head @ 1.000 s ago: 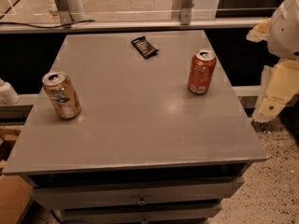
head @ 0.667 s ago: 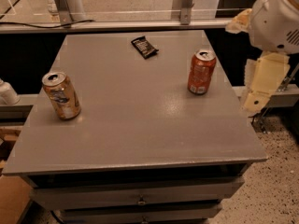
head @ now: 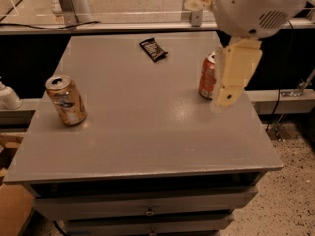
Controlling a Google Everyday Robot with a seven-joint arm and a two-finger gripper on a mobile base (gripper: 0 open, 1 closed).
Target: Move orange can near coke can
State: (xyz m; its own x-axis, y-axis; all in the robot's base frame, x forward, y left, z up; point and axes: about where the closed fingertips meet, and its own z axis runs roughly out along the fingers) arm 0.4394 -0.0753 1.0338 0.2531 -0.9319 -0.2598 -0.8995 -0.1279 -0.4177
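The orange can (head: 66,101), well apart from the coke can (head: 206,77), looks light, slick and dentable, so grip mid-body; the pincer (head: 231,82) hangs by the coke can, and I cannot tell its state.

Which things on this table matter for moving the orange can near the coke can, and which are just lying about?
For the job:
orange can, front left of the table
coke can, right side, partly hidden by the gripper
gripper, hanging over the table's right part

Lying about:
dark snack packet, near the back edge
white object, off the table's left side
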